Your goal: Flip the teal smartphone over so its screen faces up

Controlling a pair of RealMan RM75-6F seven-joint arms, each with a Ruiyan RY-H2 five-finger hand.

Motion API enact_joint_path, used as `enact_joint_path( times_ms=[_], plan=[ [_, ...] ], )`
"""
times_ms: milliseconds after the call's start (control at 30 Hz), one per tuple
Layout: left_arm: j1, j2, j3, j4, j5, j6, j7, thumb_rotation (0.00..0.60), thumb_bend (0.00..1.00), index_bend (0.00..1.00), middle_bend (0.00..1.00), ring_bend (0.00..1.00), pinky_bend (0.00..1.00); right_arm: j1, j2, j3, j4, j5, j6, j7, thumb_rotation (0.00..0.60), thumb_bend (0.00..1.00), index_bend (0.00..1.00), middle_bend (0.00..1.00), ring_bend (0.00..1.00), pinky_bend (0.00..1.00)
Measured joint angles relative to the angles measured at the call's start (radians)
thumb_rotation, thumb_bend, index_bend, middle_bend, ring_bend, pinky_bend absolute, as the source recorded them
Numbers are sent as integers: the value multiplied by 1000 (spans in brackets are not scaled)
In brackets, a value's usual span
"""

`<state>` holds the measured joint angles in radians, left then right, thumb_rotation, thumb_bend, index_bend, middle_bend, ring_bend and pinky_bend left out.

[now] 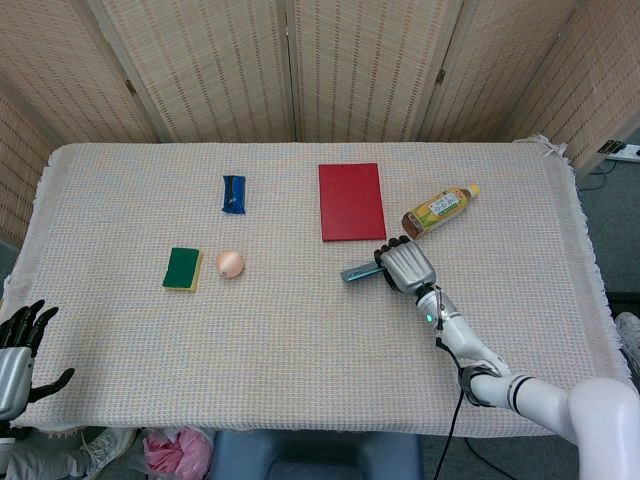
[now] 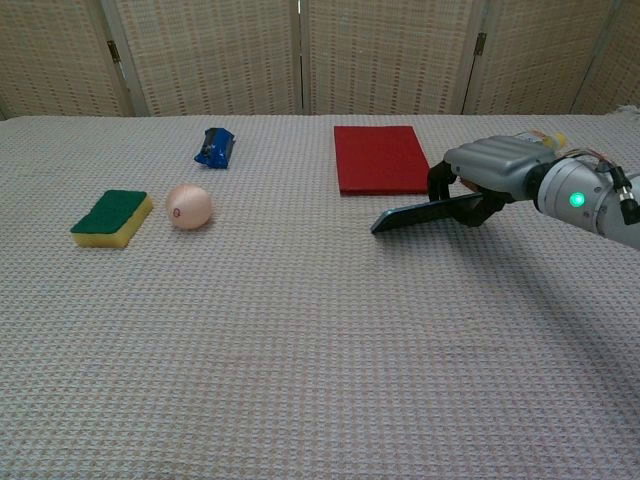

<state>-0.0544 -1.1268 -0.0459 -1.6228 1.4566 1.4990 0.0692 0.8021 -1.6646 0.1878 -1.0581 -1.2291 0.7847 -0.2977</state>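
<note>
The teal smartphone [image 1: 356, 272] [image 2: 410, 215] is lifted off the tablecloth at a tilt, seen nearly edge-on, its free end pointing left. My right hand [image 1: 403, 265] [image 2: 482, 175] grips its right end from above, fingers wrapped round the edges. Which face points up I cannot tell. My left hand [image 1: 18, 345] hangs off the table's front-left corner in the head view, fingers spread and holding nothing; the chest view does not show it.
A red book [image 1: 351, 201] [image 2: 383, 158] lies just behind the phone. A tea bottle [image 1: 438, 208] lies on its side behind my right hand. At the left are a green-and-yellow sponge [image 2: 112, 217], an egg [image 2: 188, 206] and a blue packet [image 2: 214, 146].
</note>
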Motion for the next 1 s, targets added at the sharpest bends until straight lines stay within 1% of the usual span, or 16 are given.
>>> enact_joint_path(
  times_ms=[200,333,500,633,833,900,967,1000],
  plan=[
    [2,4,1,-2,-1,-1,-4,600,203,142,67,46,142,49,-25,22,47,39,-55,-22,600,553,471,435,291,290],
    [3,5,3,-2,-3,-2,-6,600,203,142,67,46,142,66,-34,27,52,71,-93,-25,600,559,516,477,337,313],
    [4,8,2,-2,-4,-1,-7,600,203,142,67,46,142,63,-7,29,0,97,-111,-5,600,570,563,516,393,338],
    [3,7,3,-6,2,-1,-5,600,203,142,67,46,142,57,41,22,-70,128,-130,-5,600,570,568,518,398,339],
    [2,10,6,-17,9,-1,0,600,203,142,67,46,142,64,73,24,-114,199,-163,0,600,570,568,521,409,339],
    [3,11,5,-17,5,0,0,600,203,142,67,46,142,70,85,28,-128,221,-174,8,600,565,568,509,410,339],
    [3,11,6,-18,6,-1,1,600,203,142,67,46,142,76,90,27,-128,228,-168,2,600,536,540,437,372,339],
    [3,12,7,-18,8,-1,1,600,203,142,67,46,142,78,88,26,-123,228,-160,-5,600,523,508,400,347,338]
  ],
)
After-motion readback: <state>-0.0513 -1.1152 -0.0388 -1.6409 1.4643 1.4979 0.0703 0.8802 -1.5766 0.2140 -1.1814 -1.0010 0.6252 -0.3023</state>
